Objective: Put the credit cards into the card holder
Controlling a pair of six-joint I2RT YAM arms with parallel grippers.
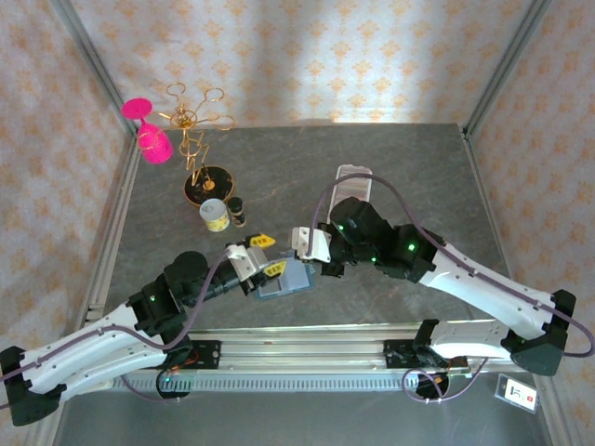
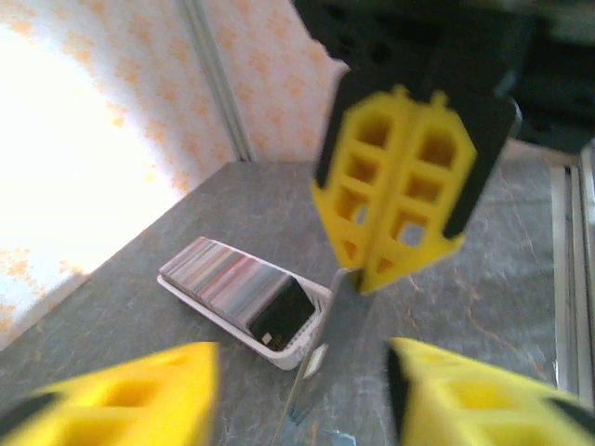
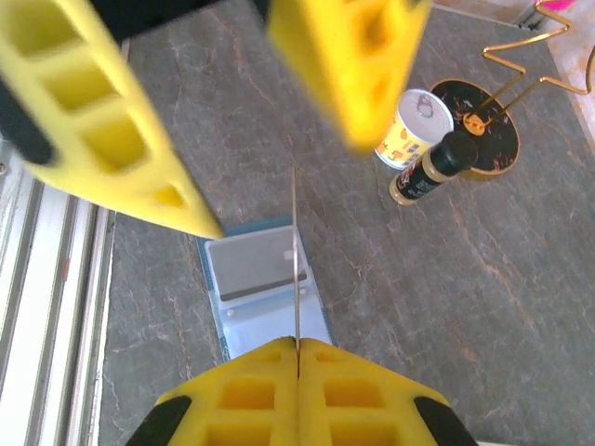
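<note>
The right gripper (image 3: 297, 358) has its fingers (image 3: 242, 400) clenched together on a credit card (image 3: 296, 251), held edge-on over the open card holder (image 3: 270, 325). The holder lies flat on the grey surface (image 3: 446, 307) between the two arms, with a grey card (image 3: 253, 265) on its inner face. The left gripper (image 1: 269, 255) has its fingers (image 3: 102, 121) spread wide, grasping nothing; neither tip touches the holder. More credit cards (image 2: 232, 283) stand in a white tray (image 2: 218, 323) nearby
</note>
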